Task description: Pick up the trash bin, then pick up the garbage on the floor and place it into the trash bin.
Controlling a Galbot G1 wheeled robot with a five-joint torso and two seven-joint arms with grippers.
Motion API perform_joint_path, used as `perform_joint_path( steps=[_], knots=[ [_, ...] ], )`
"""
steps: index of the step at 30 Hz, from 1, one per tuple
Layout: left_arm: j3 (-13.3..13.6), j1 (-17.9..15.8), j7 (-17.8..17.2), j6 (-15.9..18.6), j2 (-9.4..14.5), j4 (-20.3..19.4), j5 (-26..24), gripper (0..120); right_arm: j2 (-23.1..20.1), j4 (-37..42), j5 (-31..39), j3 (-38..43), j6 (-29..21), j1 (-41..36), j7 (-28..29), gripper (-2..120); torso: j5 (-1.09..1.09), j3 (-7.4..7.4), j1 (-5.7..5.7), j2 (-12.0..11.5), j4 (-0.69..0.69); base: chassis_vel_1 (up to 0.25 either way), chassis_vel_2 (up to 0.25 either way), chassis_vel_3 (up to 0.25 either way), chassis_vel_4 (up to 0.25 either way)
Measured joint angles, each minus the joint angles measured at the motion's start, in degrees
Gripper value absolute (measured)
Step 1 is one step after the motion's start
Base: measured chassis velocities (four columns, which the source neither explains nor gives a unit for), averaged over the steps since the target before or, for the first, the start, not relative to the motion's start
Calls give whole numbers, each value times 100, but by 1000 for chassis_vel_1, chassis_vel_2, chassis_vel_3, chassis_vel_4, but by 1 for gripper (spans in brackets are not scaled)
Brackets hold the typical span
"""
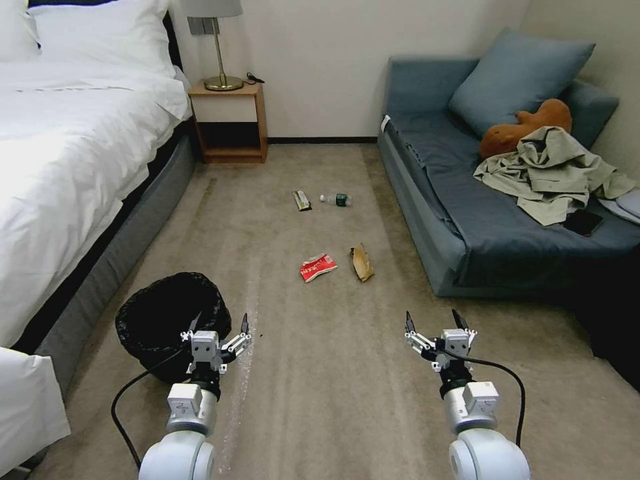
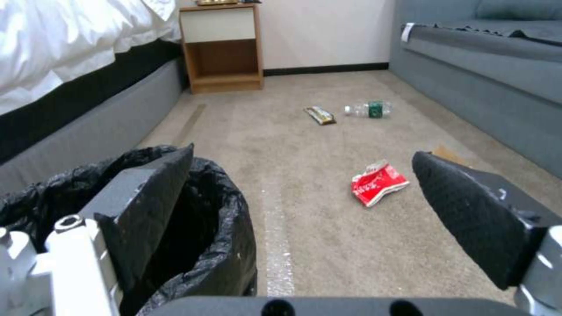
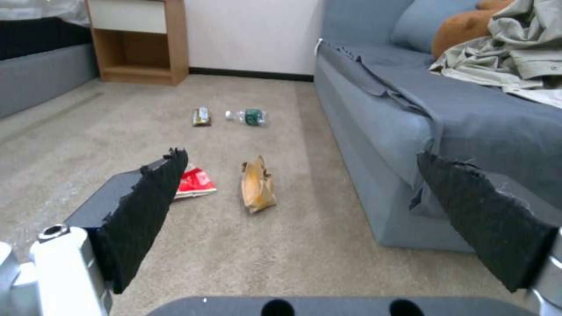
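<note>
The trash bin (image 1: 160,313) (image 2: 225,224), lined with glossy black plastic, stands on the carpet beside the bed. My left gripper (image 1: 219,325) (image 2: 303,153) hovers open at its right rim, one finger over the bin's edge. Empty and open, my right gripper (image 1: 433,319) (image 3: 301,153) hangs above bare carpet near the sofa. Ahead of both lie the garbage pieces: a red-and-white packet (image 1: 317,267) (image 2: 377,182) (image 3: 196,184), a brown paper scrap (image 1: 363,262) (image 3: 257,184), and farther off a dark wrapper (image 1: 302,200) (image 2: 320,115) (image 3: 202,116) and a small bottle (image 1: 336,199) (image 2: 369,109) (image 3: 247,116).
A white bed (image 1: 67,147) lines the left side, a blue sofa (image 1: 460,227) the right, with a beige garment (image 1: 553,173) and a brown plush toy (image 1: 527,127) on it. A wooden nightstand (image 1: 230,120) with a lamp stands at the far wall. Open carpet runs between.
</note>
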Motion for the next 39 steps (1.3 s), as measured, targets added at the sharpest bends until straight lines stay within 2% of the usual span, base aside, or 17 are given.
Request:
perform_joint_path(
  steps=[35,37,39],
  knots=[
    [0,0,0,0,0,0,0,100,0,0,0,0,0,-1,0,100,0,0,0,0,0,0,0,0,0],
    [0,0,-1,-18,1,0,-3,100,0,0,0,0,0,0,0,100,0,0,0,0,0,0,0,0,0],
    [2,-15,-34,-232,24,1,-52,100,3,0,3,26,29,-13,-10,100,0,0,0,0,0,0,0,0,0]
  ],
)
